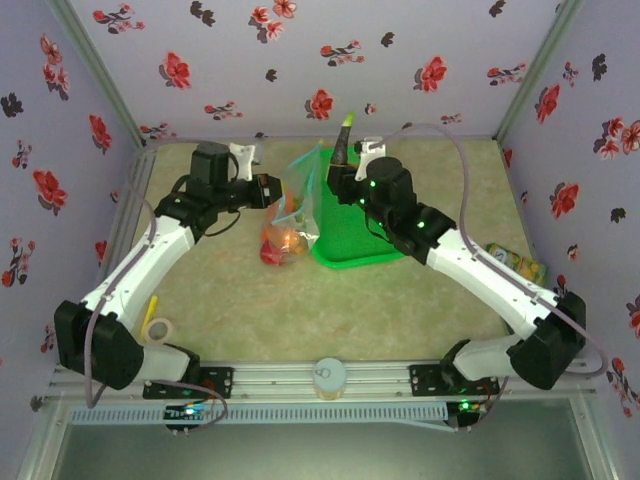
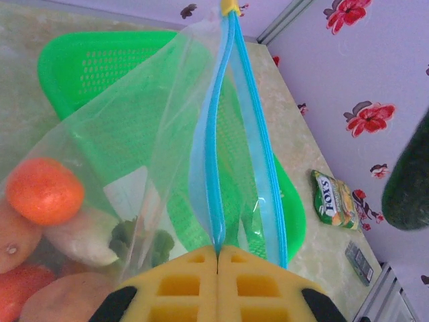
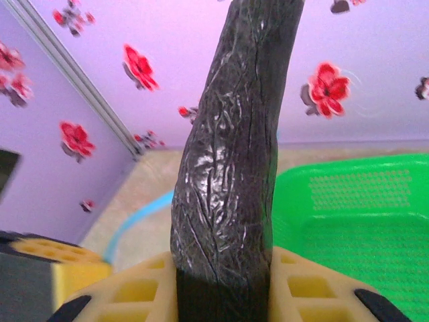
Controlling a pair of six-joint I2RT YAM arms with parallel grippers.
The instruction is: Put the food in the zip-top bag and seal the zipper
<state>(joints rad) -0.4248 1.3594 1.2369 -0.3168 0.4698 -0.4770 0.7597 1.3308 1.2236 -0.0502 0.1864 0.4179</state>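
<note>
Beige table [image 1: 250, 300]: the zip-top bag [image 2: 134, 134] veils its food [image 2: 43, 190].
Your left gripper [image 2: 218, 258] pinches the zipper [image 2: 213, 134]; right gripper [image 3: 224, 268] clamps a dark vegetable [image 3: 234, 134].

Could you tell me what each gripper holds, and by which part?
Left gripper: zip-top bag, at its blue zipper. Right gripper: dark elongated vegetable, by its lower end.

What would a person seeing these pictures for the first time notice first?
First, the dark wrinkled vegetable sticking out of the right gripper, near the green basket. Then the clear zip-top bag, held up by its light-blue zipper in the left gripper, with an orange and other food inside.
</note>
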